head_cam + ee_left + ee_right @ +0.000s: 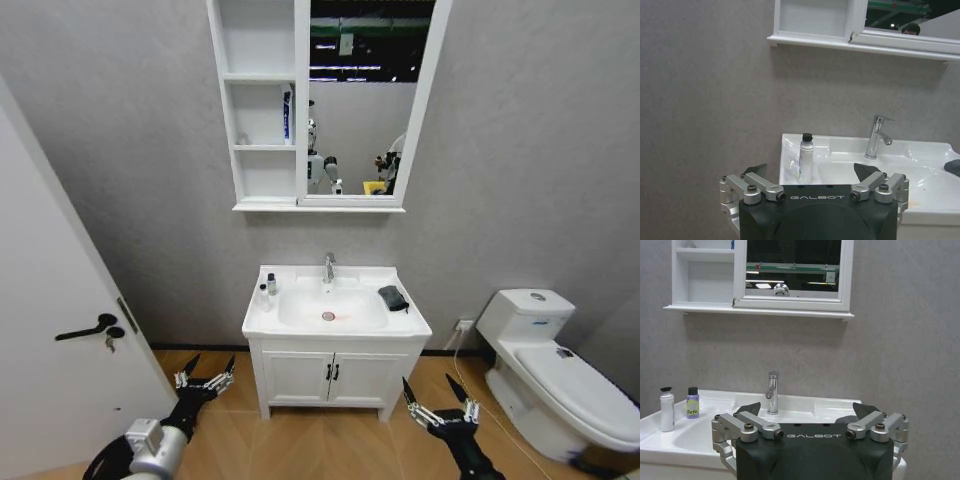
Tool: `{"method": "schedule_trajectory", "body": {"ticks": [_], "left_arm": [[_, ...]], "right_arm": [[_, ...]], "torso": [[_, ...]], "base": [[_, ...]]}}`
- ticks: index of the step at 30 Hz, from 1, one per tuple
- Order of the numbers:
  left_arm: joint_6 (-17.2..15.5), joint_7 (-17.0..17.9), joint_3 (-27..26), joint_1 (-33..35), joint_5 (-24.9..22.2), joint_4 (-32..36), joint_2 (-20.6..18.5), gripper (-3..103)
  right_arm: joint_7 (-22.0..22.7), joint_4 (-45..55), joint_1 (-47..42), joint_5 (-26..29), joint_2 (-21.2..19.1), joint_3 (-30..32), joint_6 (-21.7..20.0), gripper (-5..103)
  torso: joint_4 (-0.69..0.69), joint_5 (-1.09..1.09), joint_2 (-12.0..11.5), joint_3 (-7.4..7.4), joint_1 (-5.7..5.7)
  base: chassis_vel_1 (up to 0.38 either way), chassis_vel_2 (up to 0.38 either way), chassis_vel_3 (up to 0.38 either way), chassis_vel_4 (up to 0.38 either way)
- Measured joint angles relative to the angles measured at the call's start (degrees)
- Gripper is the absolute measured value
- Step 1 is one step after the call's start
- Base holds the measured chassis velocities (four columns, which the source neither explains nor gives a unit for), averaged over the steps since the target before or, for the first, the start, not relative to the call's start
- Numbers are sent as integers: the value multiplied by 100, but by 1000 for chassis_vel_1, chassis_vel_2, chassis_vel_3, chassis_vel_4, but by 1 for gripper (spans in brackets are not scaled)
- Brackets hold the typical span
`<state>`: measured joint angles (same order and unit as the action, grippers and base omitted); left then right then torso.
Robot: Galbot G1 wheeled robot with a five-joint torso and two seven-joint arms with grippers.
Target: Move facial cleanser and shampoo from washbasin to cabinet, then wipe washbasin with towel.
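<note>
The white washbasin (400, 320) stands at centre, its chrome tap (328, 267) at the back. Two small bottles stand on its left rim: a white one with a black cap (666, 410) and a short purple one (692, 402). I cannot tell which is the facial cleanser and which the shampoo. The dark towel (393, 297) lies on the right rim. The cabinet (262, 205) hangs above. My left gripper (205, 378) and right gripper (440, 400) hang low in front of the vanity, both open and holding nothing.
A blue and white tube (287, 113) stands on the cabinet's middle shelf. A white toilet (550, 370) sits at the right and a white door (60, 350) with a black handle at the left. The two-door vanity (330, 378) stands under the basin.
</note>
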<state>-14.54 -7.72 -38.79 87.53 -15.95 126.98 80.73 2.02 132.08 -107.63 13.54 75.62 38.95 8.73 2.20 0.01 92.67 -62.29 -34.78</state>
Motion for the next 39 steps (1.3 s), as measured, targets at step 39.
{"method": "schedule_trajectory", "body": {"ticks": [39], "left_arm": [[932, 382, 1405, -2465, 381, -3573, -65, 98]], "right_arm": [[110, -607, -263, -553, 212, -278, 488, 100]], "torso": [[0, -1, 1, 0, 1]], "base": [[-113, 123, 108, -111]]}}
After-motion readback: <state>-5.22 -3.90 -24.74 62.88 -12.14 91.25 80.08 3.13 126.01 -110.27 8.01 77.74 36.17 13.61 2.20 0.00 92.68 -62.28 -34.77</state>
